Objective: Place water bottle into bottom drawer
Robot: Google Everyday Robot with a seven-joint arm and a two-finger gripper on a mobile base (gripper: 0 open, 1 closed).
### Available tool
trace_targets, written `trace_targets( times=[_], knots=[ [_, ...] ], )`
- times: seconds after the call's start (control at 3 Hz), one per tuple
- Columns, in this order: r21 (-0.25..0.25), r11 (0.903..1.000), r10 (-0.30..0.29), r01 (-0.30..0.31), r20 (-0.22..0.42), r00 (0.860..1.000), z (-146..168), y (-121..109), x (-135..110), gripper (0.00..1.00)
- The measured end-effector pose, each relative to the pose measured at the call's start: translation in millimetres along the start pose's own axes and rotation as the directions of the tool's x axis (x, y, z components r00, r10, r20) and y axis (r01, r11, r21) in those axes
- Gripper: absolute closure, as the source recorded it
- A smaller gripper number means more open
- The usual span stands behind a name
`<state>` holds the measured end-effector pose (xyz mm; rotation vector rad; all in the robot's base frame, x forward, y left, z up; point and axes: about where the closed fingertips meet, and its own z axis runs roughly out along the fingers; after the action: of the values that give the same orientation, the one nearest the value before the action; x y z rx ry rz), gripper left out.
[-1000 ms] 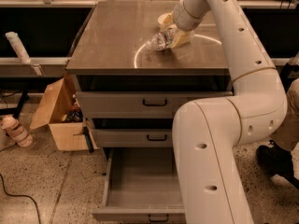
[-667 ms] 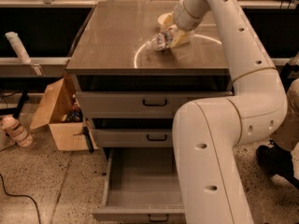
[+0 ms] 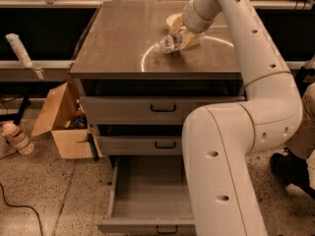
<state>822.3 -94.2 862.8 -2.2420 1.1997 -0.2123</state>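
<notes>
Tool (image 3: 181, 37) at half-hidden water bottle (image 3: 166, 44) atop cabinet (image 3: 118, 43)

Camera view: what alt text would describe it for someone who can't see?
The gripper of a white robot arm sits at a small clear plastic water bottle on a grey cabinet top. The lowest grey drawer stands open below.
</notes>
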Motion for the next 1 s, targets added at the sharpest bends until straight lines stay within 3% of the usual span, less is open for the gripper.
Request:
trace_targets(
  times=[0.33,1.0],
  knots=[
    [-0.009,0.9997,-0.025,0.025,0.009,1.0,0,3,-2,1.0],
    [-0.024,0.9939,-0.107,0.107,0.028,0.994,-31,13,-6,1.0]
  ],
)
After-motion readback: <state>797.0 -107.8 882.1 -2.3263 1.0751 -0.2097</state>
